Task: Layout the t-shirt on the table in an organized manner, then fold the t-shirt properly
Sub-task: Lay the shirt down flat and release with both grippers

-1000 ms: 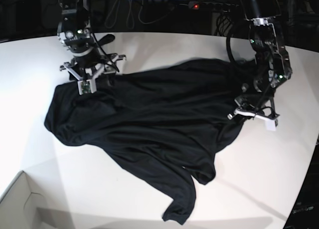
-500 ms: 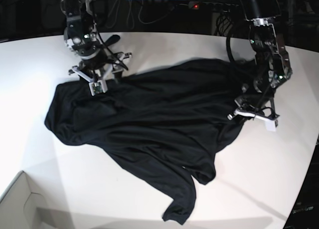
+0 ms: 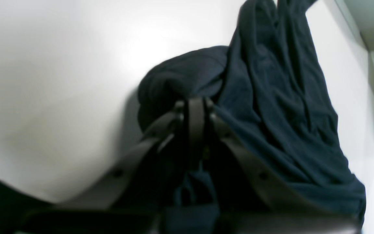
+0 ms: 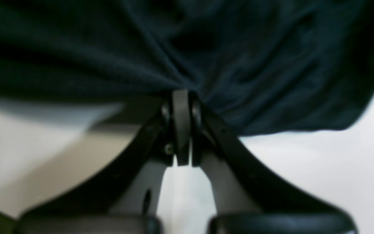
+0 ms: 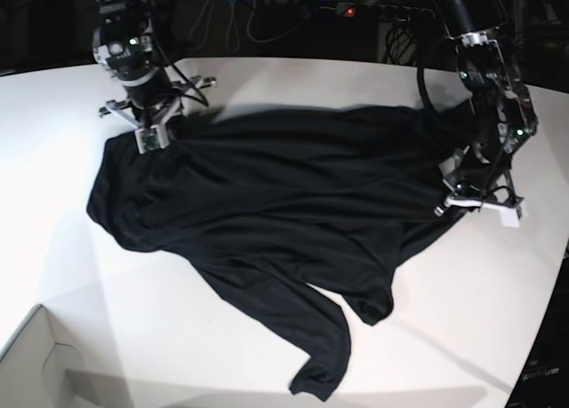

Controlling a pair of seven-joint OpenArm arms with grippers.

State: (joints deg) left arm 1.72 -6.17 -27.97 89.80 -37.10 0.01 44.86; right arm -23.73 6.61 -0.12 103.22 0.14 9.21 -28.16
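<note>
Shirt: the black t-shirt lies spread across the white table, one sleeve trailing toward the near edge.
Right gripper: the right gripper is pinched tight on the shirt's edge at the far corner, and the cloth bunches into folds where it bites.
Left gripper: the left gripper is pinched tight too, holding a fold of the shirt at the other side, well above the table top.
Box: a white box corner sits well apart from the shirt.

No readable text, label, brand, number or sign appears on anything in these views.
</note>
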